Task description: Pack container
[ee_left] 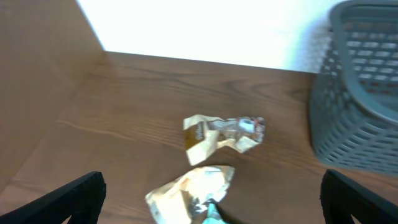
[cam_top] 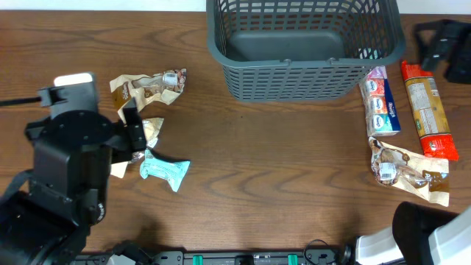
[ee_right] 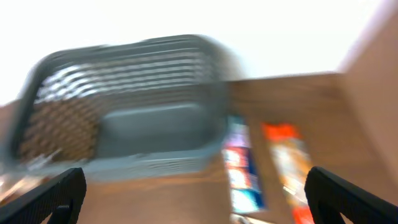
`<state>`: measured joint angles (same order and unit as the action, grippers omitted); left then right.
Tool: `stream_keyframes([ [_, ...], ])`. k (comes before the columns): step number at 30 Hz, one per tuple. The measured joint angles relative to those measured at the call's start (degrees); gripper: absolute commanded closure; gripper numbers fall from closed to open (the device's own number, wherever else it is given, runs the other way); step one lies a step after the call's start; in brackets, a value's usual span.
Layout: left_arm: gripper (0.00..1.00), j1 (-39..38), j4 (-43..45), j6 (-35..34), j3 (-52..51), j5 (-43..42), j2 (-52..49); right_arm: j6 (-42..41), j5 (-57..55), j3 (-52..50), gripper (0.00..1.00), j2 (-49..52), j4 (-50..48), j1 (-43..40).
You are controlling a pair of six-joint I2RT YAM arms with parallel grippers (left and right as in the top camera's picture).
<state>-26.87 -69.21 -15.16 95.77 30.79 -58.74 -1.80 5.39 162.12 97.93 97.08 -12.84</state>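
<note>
From overhead, the container (cam_top: 294, 82) stands at the far middle of the table (cam_top: 280, 169), its latticed sides upright and its solid bottom showing. The left arm (cam_top: 70, 173) fills the near left corner, and the left gripper (cam_top: 136, 136) hangs over a tan packet (cam_top: 152, 131), with a crumpled brown packet (cam_top: 151, 87) just beyond it and a teal packet (cam_top: 165, 171) on its near side. Right of the container lie a white and blue packet (cam_top: 383, 101), an orange packet (cam_top: 427, 110) and, nearer, a brown wrapper (cam_top: 408, 168); the right arm (cam_top: 434, 235) shows at the near right edge and the right gripper at the far right edge. The left wrist view has the left gripper (ee_left: 211, 183) spread wide with nothing between its fingers (ee_left: 71, 199), the tan packet (ee_left: 193, 193) below it, the crumpled brown packet (ee_left: 227, 134) farther off and the container (ee_left: 360, 93) at the right. The right wrist view is blurred, yet the right gripper (ee_right: 196, 180) plainly stands wide apart and holds nothing, facing the container (ee_right: 155, 163), with the white and blue packet (ee_right: 239, 177) and the orange packet (ee_right: 286, 162) beside it
</note>
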Motion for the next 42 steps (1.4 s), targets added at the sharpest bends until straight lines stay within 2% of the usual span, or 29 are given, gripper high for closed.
stream_keyframes([
  [5, 0.01, 2.2, -2.3, 0.0, 0.0, 1.0, 0.0, -2.1, -8.6, -3.7, 0.01, -0.2, 0.0, -3.3],
  [10, 0.01, 2.4, -4.3, 0.1, 0.0, 1.2, -0.4, 0.1, -9.8, -8.8, 0.01, 0.4, -1.6, -5.4],
  [19, 0.01, 2.4, -5.6, 0.2, 0.0, 1.2, -0.4, 11.1, -2.8, -21.1, 0.01, 1.5, -6.5, -8.7],
  [26, 0.01, 2.4, -5.6, 0.2, 0.0, 1.4, -0.4, 25.4, 4.6, -32.0, 0.01, 2.9, -7.0, -10.9],
  [31, 0.01, 2.4, -5.6, 0.2, 0.0, 5.4, -0.9, 32.0, 6.5, -41.8, 0.01, 2.8, -10.0, -12.8],
  [37, 0.01, 2.5, -5.2, 0.2, 0.0, 8.6, -3.1, 32.6, 4.9, -54.2, 0.01, 4.2, -18.5, -13.2],
  [42, 0.01, 2.4, -7.8, 0.2, 0.0, 9.5, -6.6, 31.2, 3.5, -56.4, 0.01, 9.7, -24.6, -13.0],
])
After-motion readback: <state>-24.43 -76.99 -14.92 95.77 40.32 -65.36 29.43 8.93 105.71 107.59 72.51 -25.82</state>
